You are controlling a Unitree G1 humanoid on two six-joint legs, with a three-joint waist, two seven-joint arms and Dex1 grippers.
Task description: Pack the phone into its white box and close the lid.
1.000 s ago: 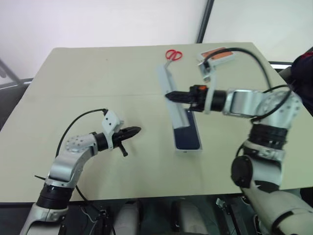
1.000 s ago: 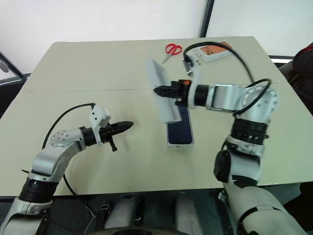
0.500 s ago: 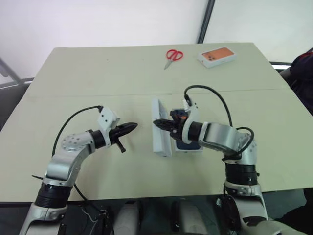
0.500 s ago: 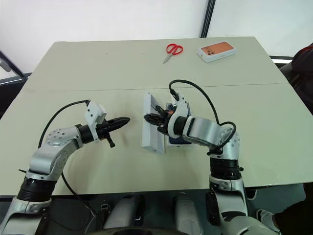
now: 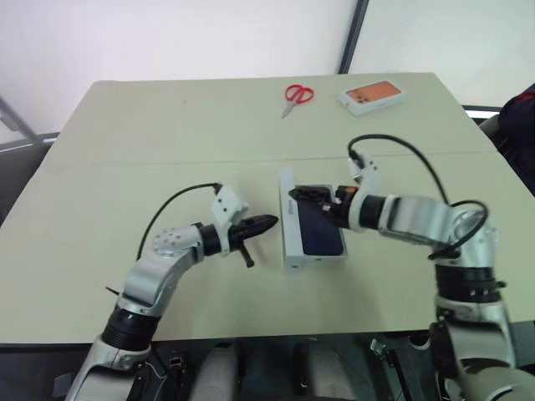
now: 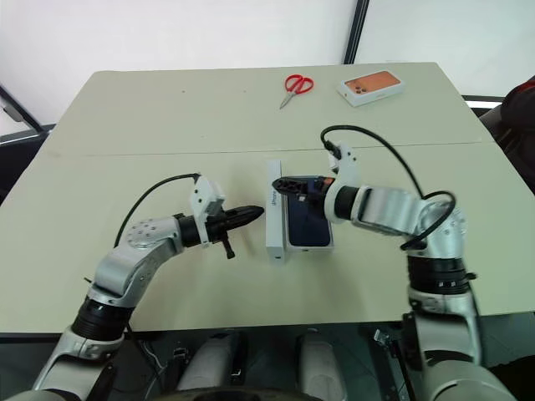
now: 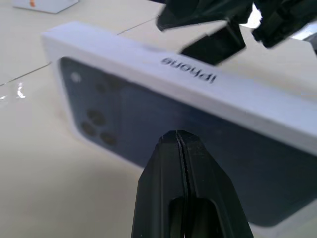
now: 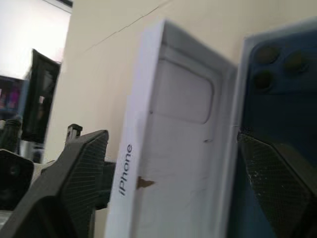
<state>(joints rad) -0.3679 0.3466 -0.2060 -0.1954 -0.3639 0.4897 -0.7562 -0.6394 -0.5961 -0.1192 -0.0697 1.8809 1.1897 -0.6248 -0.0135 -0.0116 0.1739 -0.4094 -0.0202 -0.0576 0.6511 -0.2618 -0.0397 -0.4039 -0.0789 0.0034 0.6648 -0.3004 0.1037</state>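
Centrally on the pale beige desk [image 5: 167,134] lies the slim dark navy-blue phone [image 5: 320,233], resting back-up inside the shallow white cardboard box [image 5: 324,256], whose thin walls frame it. Against the box's left long side stands the white rectangular lid [image 5: 288,224], tipped up on its long edge with its plain grey-white inside facing the phone and its outer face, printed with a dark blue phone picture, turned toward the left arm. The left hand [image 5: 266,222] has its 2 black fingers pressed together, holds nothing and points level at the lid's outer face from just beside it; whether the tip touches the lid cannot be told. The right hand [image 5: 306,194] hangs over the far end of the phone with its 2 black fingers spread apart, one on the lid's side and one over the phone, clamped on nothing. Well apart, near the desk's far edge, lie red-handled scissors [image 5: 294,94] and a white box with an orange phone picture [image 5: 372,96].
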